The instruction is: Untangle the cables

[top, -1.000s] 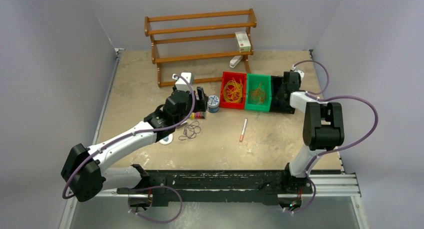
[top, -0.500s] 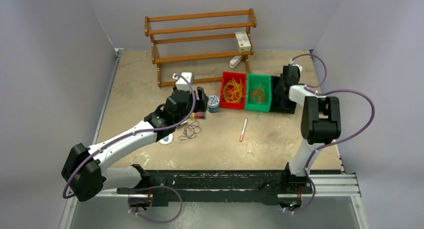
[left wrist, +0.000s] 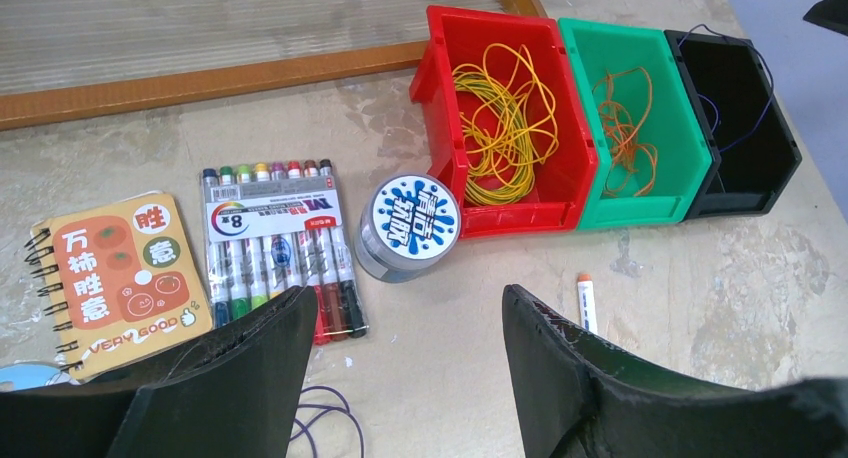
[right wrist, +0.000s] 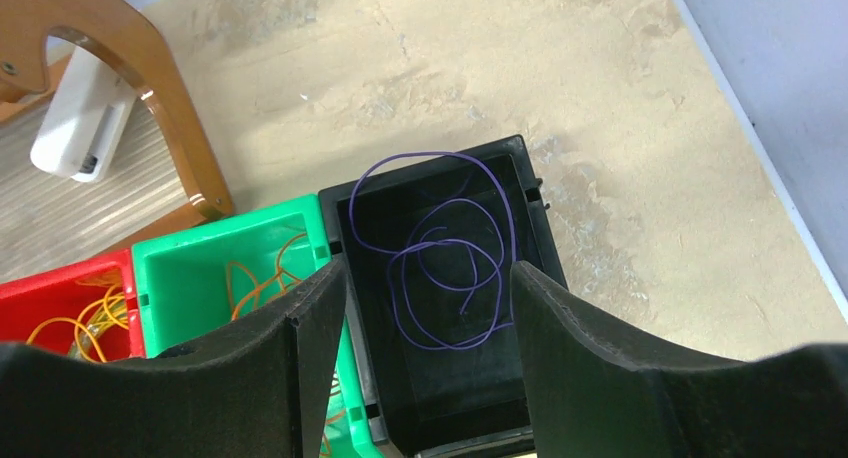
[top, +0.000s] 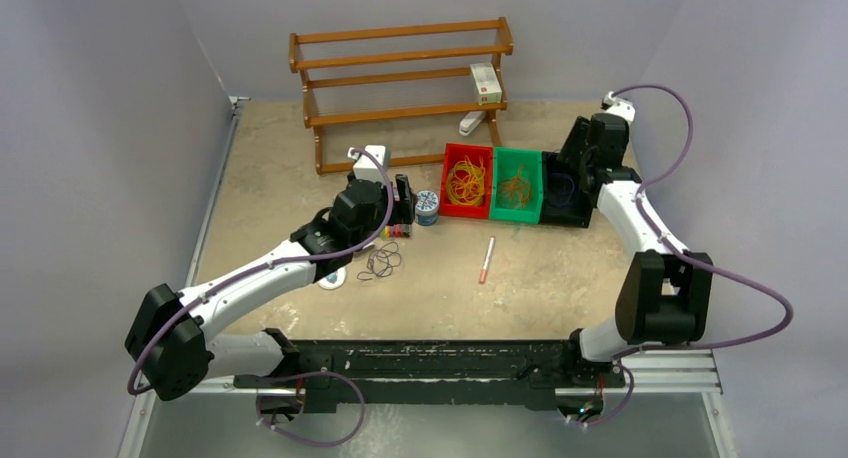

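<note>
**A:** So, how many bins are on the worktop (top: 540, 288)?

**B:** Three, side by side in one row, right of the middle and toward the far edge. There is one red bin (left wrist: 487, 18), one green bin (left wrist: 672, 98) and one black bin (right wrist: 450, 378).

**A:** And the cables?

**B:** The yellow cables (left wrist: 505, 118) are in the red bin, too many loops to count. The orange cables (left wrist: 622, 128) are in the green bin, only a few. A purple cable (right wrist: 432, 244) lies coiled in the black bin, and I cannot tell whether it is one strand or more. One dark tangle (top: 381, 262) lies loose on the worktop, left of the middle.

**A:** What about the two claws?

**B:** The right claw (right wrist: 428, 278) hangs over the black bin with its jaws apart, holding nothing, and the purple cable lies below it. The left claw (left wrist: 408, 308) is also spread wide and empty, near the loose tangle.

**A:** Anything else?

**B:** There is one round tin (left wrist: 408, 226), one pack of markers (left wrist: 275, 243) and one spiral notebook (left wrist: 120, 273), all left of the bins. One loose pen (top: 487, 259) lies near the middle. One wooden rack (top: 400, 34) stands at the far edge with one white box (top: 485, 82) on it.
</note>
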`<state>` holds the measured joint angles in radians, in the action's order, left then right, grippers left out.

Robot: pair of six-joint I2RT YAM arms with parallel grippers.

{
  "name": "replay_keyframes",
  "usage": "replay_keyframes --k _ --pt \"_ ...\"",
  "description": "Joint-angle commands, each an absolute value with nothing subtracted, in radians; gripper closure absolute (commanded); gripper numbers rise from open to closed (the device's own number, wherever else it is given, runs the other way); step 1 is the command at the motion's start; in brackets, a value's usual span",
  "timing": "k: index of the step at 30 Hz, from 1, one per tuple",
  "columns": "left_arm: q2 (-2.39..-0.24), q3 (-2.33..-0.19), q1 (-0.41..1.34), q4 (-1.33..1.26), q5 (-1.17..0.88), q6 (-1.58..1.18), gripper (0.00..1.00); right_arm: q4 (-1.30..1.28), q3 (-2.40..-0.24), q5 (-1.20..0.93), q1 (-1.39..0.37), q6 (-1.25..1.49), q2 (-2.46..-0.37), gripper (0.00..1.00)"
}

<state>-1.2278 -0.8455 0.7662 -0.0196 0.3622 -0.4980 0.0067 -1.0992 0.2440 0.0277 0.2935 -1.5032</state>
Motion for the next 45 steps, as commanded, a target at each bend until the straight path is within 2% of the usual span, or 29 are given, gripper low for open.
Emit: replay_keyframes --k 1,6,14,19,27,32,37,45 --pt "-1.228 -0.890 0.766 -0.053 0.357 -0.512 0.33 -0.009 -1.093 0.264 0.032 0.277 -1.475 0.37" --pt "-1.228 -0.889 0.767 -0.048 0.356 -0.511 0.33 -0.017 -1.117 0.280 0.033 0.266 -1.524 0.44" --pt "-1.211 -0.882 0.766 -0.032 0.360 -0.508 0.33 -0.066 -1.184 0.434 0.034 0.235 -1.643 0.46" --pt "-1.212 -0.883 0.767 -0.033 0.361 -0.505 0.33 -0.064 -1.189 0.454 0.034 0.222 -1.675 0.49" --pt "-1.214 -0.883 0.767 -0.030 0.361 -0.509 0.33 -0.043 -1.200 0.414 0.035 0.212 -1.709 0.71" --pt "-1.213 -0.883 0.765 -0.026 0.364 -0.507 0.33 -0.058 -1.195 0.348 0.037 0.219 -1.703 0.88" --pt "-1.216 -0.884 0.766 -0.025 0.362 -0.509 0.33 -0.093 -1.158 0.291 0.037 0.238 -1.678 0.99" --pt "-1.226 -0.893 0.766 -0.017 0.351 -0.508 0.33 -0.175 -1.159 0.219 0.037 0.236 -1.698 1.00"
